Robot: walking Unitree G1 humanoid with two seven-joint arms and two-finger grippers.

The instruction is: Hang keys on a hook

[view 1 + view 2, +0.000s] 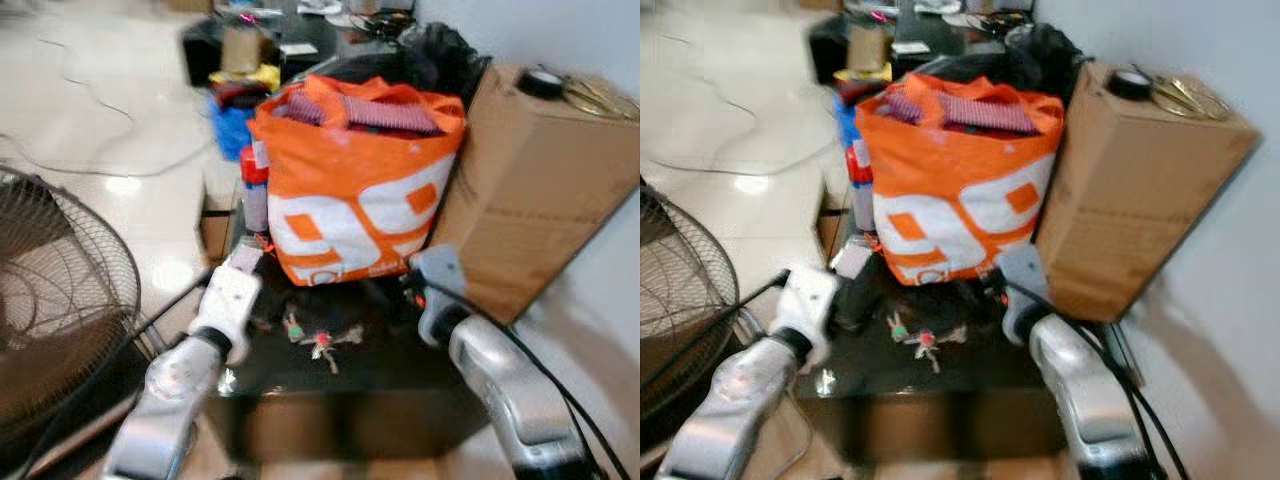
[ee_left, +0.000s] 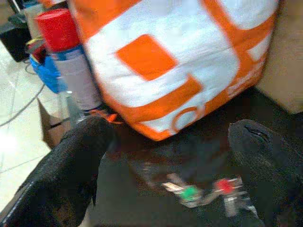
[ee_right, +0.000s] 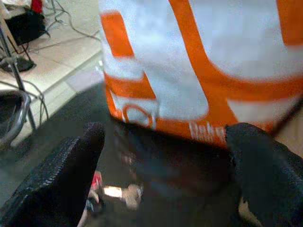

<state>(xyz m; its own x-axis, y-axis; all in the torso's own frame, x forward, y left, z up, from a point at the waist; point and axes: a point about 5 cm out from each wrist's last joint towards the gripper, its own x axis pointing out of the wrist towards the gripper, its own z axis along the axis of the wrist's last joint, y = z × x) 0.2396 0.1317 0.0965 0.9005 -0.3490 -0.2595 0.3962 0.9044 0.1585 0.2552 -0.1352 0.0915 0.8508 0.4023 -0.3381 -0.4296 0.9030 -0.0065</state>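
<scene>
**Two grippers over the keys, both with fingers apart**

Two silver arms reach over a low dark glossy counter (image 1: 400,370). A bunch of metal keys with red and green tags (image 1: 322,340) lies flat on the counter near its front edge, roughly midway between the arms, not touched by either.

Left gripper (image 2: 170,156): fingers spread wide, holding nothing, the keys (image 2: 203,193) lying on the counter just beyond and between them. Right gripper (image 3: 165,165): fingers likewise spread wide, holding nothing, close in front of the bag.

Toward the back edge stands a large orange-and-white woven shopping bag (image 1: 355,195), stuffed full. A spray can with a red cap (image 2: 68,61) stands just beside the bag at the counter's left edge. A tall brown cardboard box (image 1: 530,190) leans at the bag's right. A round wire fan guard (image 1: 50,300) stands on the floor at the left. Head views are motion-blurred.
</scene>
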